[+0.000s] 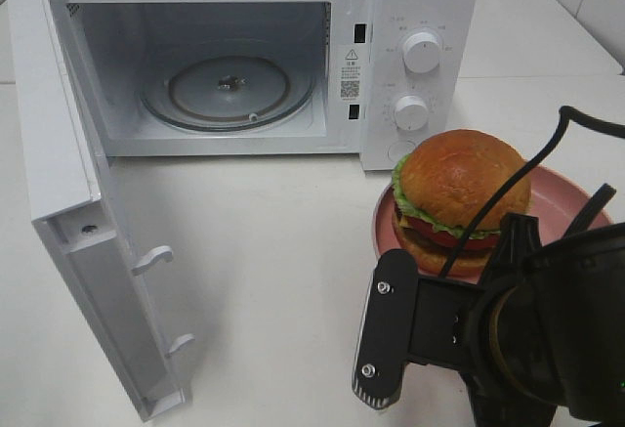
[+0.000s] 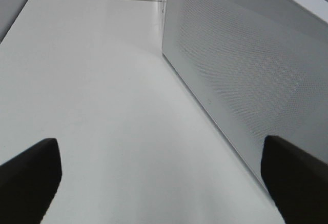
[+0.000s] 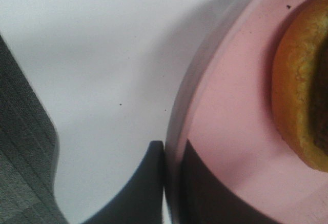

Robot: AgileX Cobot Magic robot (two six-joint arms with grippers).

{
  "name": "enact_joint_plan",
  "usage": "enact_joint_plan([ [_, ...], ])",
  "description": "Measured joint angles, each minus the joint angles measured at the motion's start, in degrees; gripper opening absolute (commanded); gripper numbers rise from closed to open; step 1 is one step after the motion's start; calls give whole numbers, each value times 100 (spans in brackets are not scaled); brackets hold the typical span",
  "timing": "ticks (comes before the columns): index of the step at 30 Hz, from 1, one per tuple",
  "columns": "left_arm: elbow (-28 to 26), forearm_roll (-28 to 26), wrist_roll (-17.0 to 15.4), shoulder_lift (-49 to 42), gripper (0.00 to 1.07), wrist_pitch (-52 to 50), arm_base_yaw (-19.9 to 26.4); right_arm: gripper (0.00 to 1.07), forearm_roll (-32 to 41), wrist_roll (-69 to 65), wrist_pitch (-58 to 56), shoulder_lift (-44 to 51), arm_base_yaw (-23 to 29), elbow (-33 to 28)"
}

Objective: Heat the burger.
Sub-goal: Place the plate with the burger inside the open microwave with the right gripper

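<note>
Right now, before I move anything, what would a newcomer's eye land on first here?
The tall burger on its pink plate, right of centre just in front of the microwave. Next, the microwave door standing wide open at left, its glass turntable bare. The right arm's jaws are closed on the plate's near rim.

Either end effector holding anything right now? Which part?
Right end effector pinches the pink plate by its rim; left end effector holds nothing.

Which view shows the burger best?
Exterior high view: the tall burger with glossy golden-brown bun shows nearly whole, layers visible, a black cable crossing it. Right wrist catches only an edge of its bun on the round pink plate. Left wrist shows none of it.
</note>
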State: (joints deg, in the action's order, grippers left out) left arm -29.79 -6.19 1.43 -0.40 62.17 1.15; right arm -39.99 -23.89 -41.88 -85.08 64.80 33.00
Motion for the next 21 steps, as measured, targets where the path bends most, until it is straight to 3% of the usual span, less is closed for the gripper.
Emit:
enact_joint_plan([
  [21,0,0,0,0,98,0,0,0,-338,1587,814,0,6,-34],
])
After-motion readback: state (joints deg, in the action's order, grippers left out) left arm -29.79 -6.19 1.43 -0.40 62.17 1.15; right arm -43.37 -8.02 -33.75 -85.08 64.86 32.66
